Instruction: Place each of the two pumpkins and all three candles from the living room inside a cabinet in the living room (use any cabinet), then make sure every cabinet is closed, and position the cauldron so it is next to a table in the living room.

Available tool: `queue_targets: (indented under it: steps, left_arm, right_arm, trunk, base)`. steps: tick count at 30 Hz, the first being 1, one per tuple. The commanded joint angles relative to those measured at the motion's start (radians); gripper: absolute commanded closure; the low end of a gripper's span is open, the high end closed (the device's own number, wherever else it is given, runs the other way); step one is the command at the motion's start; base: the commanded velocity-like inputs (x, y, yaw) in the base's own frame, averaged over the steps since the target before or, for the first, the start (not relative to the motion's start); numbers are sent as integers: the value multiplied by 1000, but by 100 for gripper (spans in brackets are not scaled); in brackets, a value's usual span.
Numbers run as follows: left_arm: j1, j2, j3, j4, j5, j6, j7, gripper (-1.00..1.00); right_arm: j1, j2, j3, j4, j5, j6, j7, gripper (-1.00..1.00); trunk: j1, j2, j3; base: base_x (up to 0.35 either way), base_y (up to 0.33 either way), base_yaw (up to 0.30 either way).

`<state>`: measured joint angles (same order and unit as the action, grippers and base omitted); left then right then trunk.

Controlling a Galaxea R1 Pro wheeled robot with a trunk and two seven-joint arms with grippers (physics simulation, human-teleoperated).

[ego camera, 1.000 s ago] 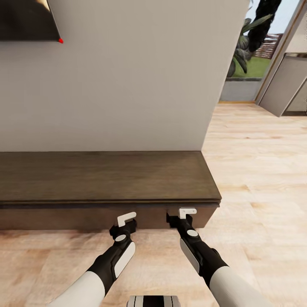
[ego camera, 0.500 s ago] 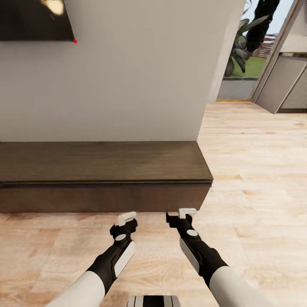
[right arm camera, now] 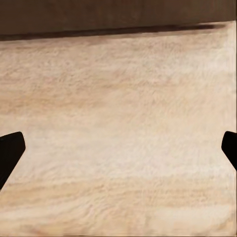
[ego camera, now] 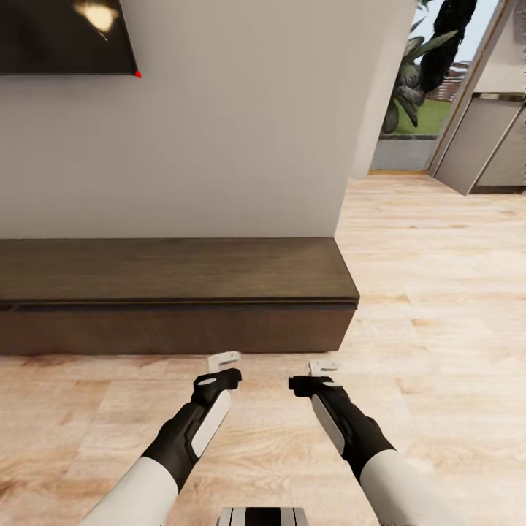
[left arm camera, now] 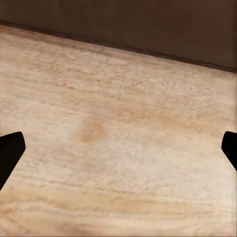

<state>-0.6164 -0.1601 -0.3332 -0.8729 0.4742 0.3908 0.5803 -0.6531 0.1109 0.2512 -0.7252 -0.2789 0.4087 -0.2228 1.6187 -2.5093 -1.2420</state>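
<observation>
- at the right end of the cabinet [ego camera: 175, 292], i'm facing its closed front; the top is bare and no drawer is standing open. the cabinet's base is also showing as a dark band across the far edge of the floor in both wrist views.
- left gripper [ego camera: 223, 360] and right gripper [ego camera: 322, 367] are both hanging low over the wood floor [ego camera: 438, 307], just short of the cabinet front, touching nothing.
- both claws are reading as spread and empty: in each wrist view the dark fingertips [left arm camera: 10, 153] are sitting at opposite edges with bare floor between them. same on the right [right arm camera: 10, 153].
- pumpkins, candles and cauldron aren't turning up from where i'm standing, so i can't say where they are sitting.
- risk: the front is flat with no handles. if i'm going in to pull a drawer, the fingers are likely skating off the face or jamming into the seam under the top.
- risk: arms are low and forward. driving or turning the base from here could be clipping the cabinet corner [ego camera: 351, 301] with the right arm.
- the wall end [ego camera: 351, 146] is sitting ahead, behind the cabinet's depth, with open floor on the right, so a wide swing wouldn't be catching it.
- versus a second ago: the cabinet is sitting further up in the head view, with clear floor now in front of both grippers. that's looking like the base backing off, not the cabinet moving. the dark screen [ego camera: 66, 36] on the wall is showing more too.
</observation>
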Motion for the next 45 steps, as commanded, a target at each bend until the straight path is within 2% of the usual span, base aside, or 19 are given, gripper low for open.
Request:
queue_targets:
  steps: [1, 5, 12, 15, 19, 23, 25, 31, 34, 37, 41, 45]
  left_arm:
    - [0, 1, 10, -9, 9, 17, 9, -100]
    - [0, 1, 56, -14, 11, 62, 8, -100]
    - [-3, -1, 149, -15, 13, 186, 6, -100]
    - [-7, -2, 169, -15, 13, 234, 6, -100]
    - [-12, -2, 196, -15, 14, 254, 8, -100]
    - [-16, -2, 238, -13, 17, 273, 6, -100]
    - [-16, -2, 250, -11, 18, 294, 6, -100]
    - [-19, -2, 252, 36, 17, 309, 6, -100]
    - [-43, -3, 252, 79, 18, 311, 6, -100]
    - [-85, -2, 252, 152, 18, 318, 6, -100]
    - [-103, -1, 253, 300, 15, 305, 4, -100]
    - [-101, -2, 271, 343, 16, 278, 4, -100]
  right_arm:
    - [0, -1, -14, -7, -11, 16, -10, -100]
    - [0, 3, -43, -17, -11, 71, -10, -100]
    - [-2, 8, -47, -39, -10, 104, -11, -100]
    - [-2, 6, -48, -44, -10, 131, -11, -100]
    - [-2, 7, -49, -48, -11, 143, -11, -100]
    - [-1, 9, -49, -70, -12, 161, -10, -100]
    - [-1, 12, -49, -79, -13, 200, -10, -100]
    - [-1, 13, -49, -80, -13, 245, -10, -100]
    - [-1, 13, -53, -83, -13, 299, -10, -100]
    - [0, 13, -74, -85, -13, 323, -9, -100]
    - [2, 11, -89, -86, -13, 345, -9, -100]
    - [5, 2, -92, -87, -14, 412, -7, -100]
  trunk:
    - [-1, 0, 3]
    - [-2, 1, 19]
    - [-6, 3, 46]
    - [-7, 3, 57]
    - [-9, 4, 73]
    - [-10, 5, 88]
    - [-11, 6, 96]
    - [-14, 7, 119]
    - [-15, 8, 131]
    - [-17, 8, 142]
    - [-19, 9, 158]
    - [-33, 36, 171]
  base:
    - [-2, 0, 0]
    - [0, 0, 0]
    - [0, 0, 0]
    - [0, 0, 0]
    - [0, 0, 0]
    - [0, 0, 0]
    - [0, 0, 0]
    - [0, 0, 0]
    - [0, 0, 0]
    - [0, 0, 0]
    - [-12, 0, 0]
    - [-226, 0, 0]
